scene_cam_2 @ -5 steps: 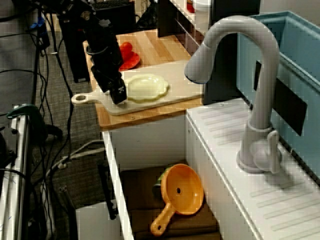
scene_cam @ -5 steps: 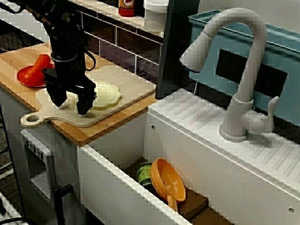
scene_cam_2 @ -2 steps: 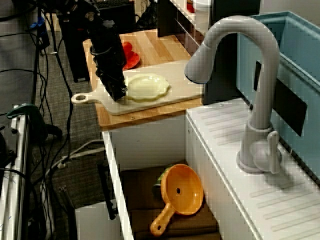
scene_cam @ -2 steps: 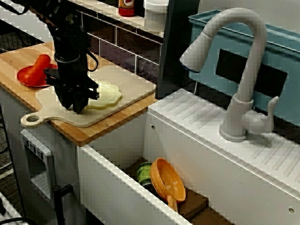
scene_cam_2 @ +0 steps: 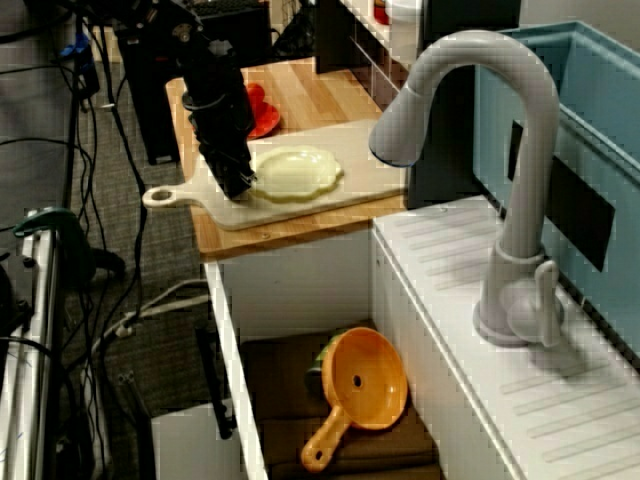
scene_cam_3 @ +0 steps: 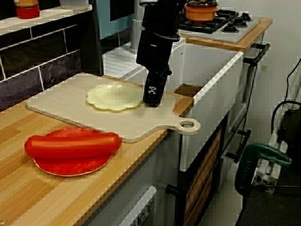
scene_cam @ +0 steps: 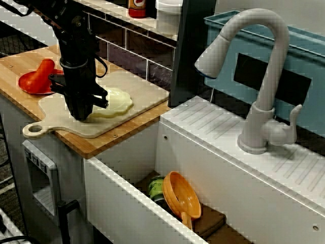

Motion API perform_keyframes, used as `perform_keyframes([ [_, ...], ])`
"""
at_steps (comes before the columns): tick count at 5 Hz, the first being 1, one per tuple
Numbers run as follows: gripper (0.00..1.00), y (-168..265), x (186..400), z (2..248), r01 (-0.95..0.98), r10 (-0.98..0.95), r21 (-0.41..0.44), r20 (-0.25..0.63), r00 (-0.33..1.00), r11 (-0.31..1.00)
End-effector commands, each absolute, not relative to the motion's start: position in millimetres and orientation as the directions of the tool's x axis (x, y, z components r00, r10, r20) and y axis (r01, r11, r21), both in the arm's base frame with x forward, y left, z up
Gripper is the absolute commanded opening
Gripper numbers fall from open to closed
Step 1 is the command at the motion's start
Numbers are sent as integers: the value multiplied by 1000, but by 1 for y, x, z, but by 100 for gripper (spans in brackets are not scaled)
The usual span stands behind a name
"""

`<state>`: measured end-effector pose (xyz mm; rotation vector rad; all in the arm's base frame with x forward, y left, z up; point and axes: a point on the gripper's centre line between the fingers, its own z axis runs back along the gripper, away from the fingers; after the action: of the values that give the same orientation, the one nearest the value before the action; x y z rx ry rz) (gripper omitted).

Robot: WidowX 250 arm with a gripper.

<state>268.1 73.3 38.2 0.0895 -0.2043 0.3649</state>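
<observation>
- Near, lower left of the counter-end view: red plate (scene_cam_3: 70,168) w/ a red sausage (scene_cam_3: 73,145) on it. It sits just beside the board, not touching.
- Cutting board (scene_cam_3: 61,101), mid frame, lies flat on the wood counter, handle hole toward the right edge. Looks loose, so prob. slides if pushed sideways.
- Pale yellow plate (scene_cam_3: 115,96), centre of frame, lies flat on the board. Rim is thin and scalloped.
- Gripper (scene_cam_3: 152,100) comes down near vertical at the plate's right rim. Jaws are narrow and pinched on the rim. Bite depth can't be told, as the fingertips hide the contact.
- Same in the sink-side view: gripper (scene_cam: 81,114) is at the plate's (scene_cam: 114,101) left edge, left of centre.
- Judgement: a one-sided rim pinch is a weak hold, and the free side likely droops.
- To do it well: firm squeeze, wrist level, slow and straight, no side drag across the board, stay off the sausage.
- Far, upper right: sink wall (scene_cam_3: 211,70), then an orange pot (scene_cam_3: 202,10) on the stove, well apart.
</observation>
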Motion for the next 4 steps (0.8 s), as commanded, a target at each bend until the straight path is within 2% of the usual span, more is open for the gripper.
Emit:
perform_keyframes([
  [1,0,85,274,54,-375,352,42,262,898,926],
  [4,0,83,299,53,-402,377,37,276,884,915],
])
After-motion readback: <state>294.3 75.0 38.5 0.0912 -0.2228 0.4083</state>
